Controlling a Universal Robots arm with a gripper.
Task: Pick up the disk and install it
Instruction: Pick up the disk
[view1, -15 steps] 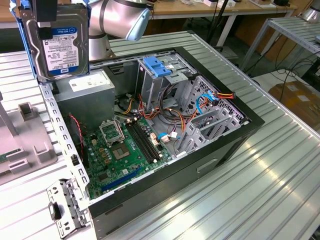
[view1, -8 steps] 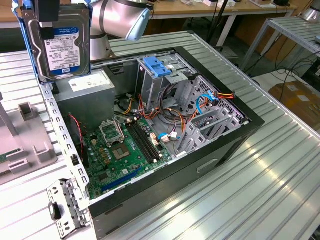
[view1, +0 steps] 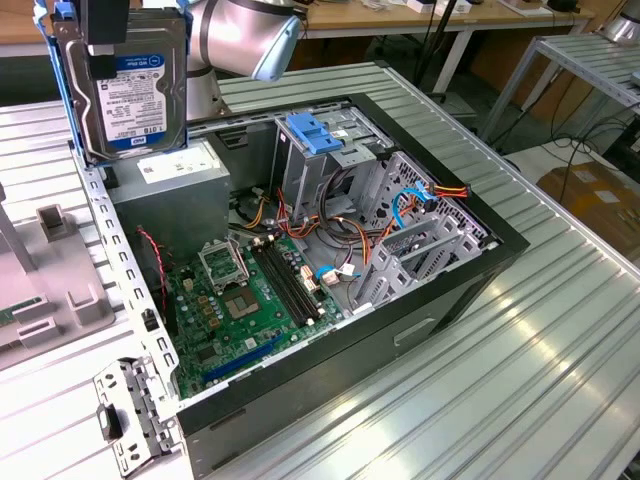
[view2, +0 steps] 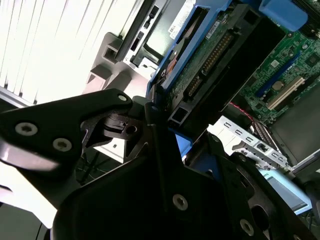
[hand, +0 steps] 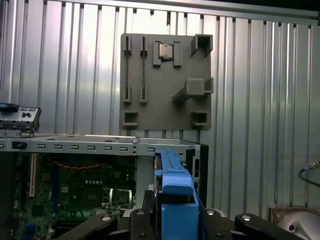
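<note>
The exterior view looks steeply down, from a little way off, onto the open black computer case (view1: 380, 350) and its green motherboard (view1: 240, 300). Both wrist views sit close behind the blue-railed grey-metal disk (hand: 175, 200) (view2: 210, 55) and see that motherboard (hand: 75, 195) (view2: 280, 70) past it. The first wrist view faces straight down.

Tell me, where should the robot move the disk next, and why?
Probably carry it toward the exterior view's right, over the drive cage. The gripper holds the disk upright, up near the power-supply box, while the cage with its blue bracket sits further along, so the disk isn't lined up yet.
</note>
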